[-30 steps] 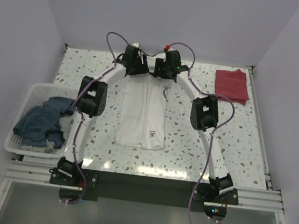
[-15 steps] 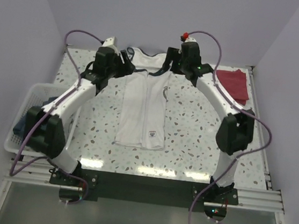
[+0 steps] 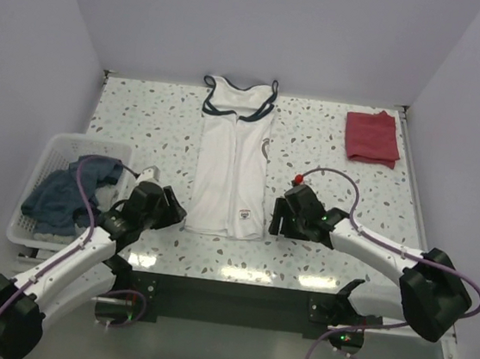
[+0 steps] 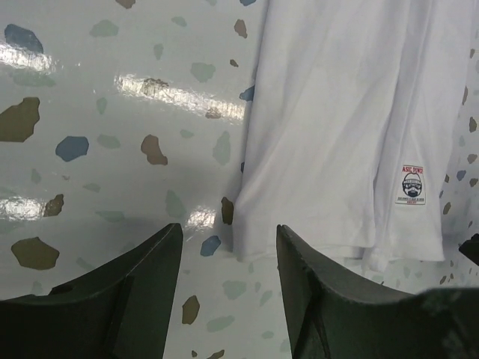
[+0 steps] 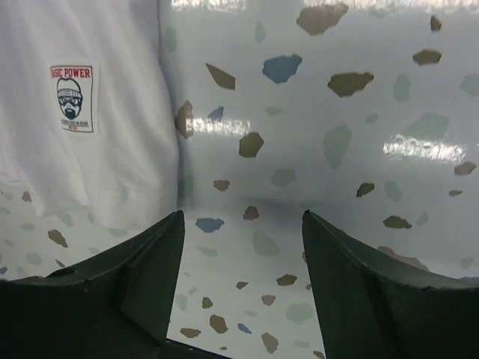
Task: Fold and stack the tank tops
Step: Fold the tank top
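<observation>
White tank top [image 3: 230,174], centre frame on the bench [image 3: 328,168], sides folded in: soft, light, limp, likely best pinched at its lower hem corners, which the left hand [image 4: 228,230] and right hand [image 5: 243,217] flank, both spread and empty.

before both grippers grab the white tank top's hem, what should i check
1. Left gripper open: ok.
2. Right gripper open: ok.
3. White tank top with navy trim flat, sides folded in: ok.
4. Hem corner between the left gripper's fingers: ok.
5. Other hem corner between the right gripper's fingers: not ok, it lies beside one finger, with the gap over bare speckled table.
6. Folded dark red tank top clear of the fold path: ok, far right.
</observation>
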You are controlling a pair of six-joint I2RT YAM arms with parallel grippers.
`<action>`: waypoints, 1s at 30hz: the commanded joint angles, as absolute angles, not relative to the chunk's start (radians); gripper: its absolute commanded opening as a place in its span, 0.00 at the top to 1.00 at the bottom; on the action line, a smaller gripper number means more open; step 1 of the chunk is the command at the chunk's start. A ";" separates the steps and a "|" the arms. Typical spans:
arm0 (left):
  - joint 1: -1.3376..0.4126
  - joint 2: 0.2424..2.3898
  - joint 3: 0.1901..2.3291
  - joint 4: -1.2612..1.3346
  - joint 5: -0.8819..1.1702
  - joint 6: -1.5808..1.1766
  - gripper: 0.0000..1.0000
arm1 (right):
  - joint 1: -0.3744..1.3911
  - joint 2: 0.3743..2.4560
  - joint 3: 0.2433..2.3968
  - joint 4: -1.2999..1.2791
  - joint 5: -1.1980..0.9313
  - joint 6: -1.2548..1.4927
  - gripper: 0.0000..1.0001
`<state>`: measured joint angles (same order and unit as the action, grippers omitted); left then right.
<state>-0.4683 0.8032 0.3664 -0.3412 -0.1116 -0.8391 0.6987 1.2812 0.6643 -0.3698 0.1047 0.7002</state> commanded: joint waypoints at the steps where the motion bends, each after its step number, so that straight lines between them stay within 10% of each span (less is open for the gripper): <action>1: -0.474 0.741 0.327 -0.337 -0.120 -0.907 0.42 | 0.724 1.197 0.599 -0.264 0.083 0.827 0.33; 30: -0.476 0.837 0.143 -0.060 -0.011 -0.946 0.49 | 0.871 0.979 0.380 -0.065 0.267 1.149 0.33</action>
